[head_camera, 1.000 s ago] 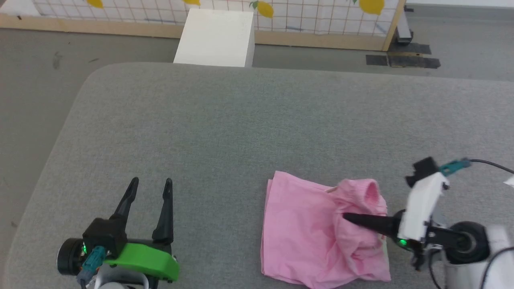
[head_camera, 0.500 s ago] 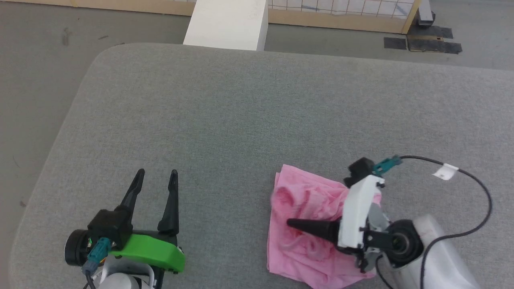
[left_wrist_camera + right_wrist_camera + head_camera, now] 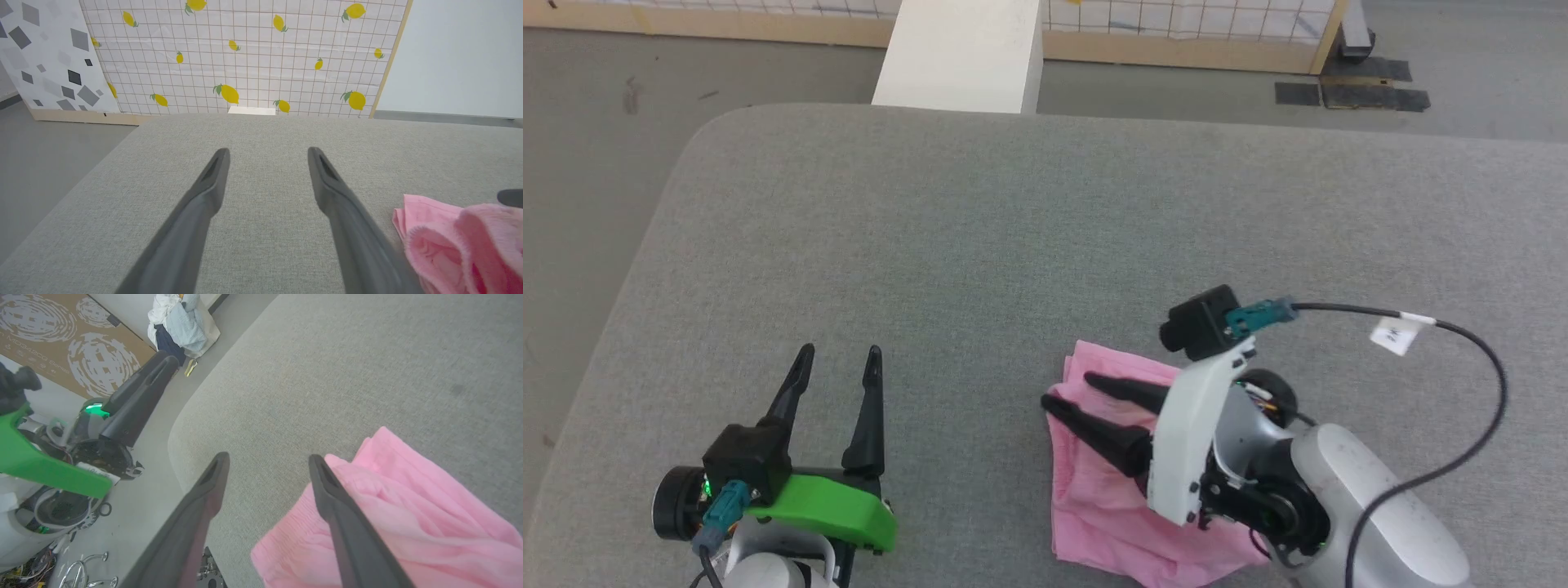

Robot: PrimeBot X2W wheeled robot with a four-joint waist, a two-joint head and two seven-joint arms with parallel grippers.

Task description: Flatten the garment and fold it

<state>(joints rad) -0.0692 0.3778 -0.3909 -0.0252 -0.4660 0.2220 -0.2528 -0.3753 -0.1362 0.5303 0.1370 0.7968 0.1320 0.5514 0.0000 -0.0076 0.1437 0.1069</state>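
Observation:
The pink garment point(image 3: 1094, 498) lies bunched and folded over on the grey table point(image 3: 1013, 245), near its front edge, right of centre. My right gripper point(image 3: 1067, 389) hovers open over the garment's left edge, fingers pointing left, nothing between them. In the right wrist view, one finger of the right gripper point(image 3: 268, 457) is over the garment point(image 3: 408, 522) and the other over bare table. My left gripper point(image 3: 840, 351) rests open and empty at the front left, well apart from the cloth. In the left wrist view, the garment point(image 3: 441, 241) shows beside the left gripper point(image 3: 267, 151).
A white box point(image 3: 960, 53) stands on the floor beyond the table's far edge. A lemon-patterned panel point(image 3: 245, 53) closes the back. Black tape patches point(image 3: 1347, 90) mark the floor at the far right. A black cable point(image 3: 1462, 343) loops from my right wrist over the table.
My right gripper carried the garment's right part leftward over the rest, then opened and let go. The garment now lies narrower. The head camera shifted; the left gripper stayed put.

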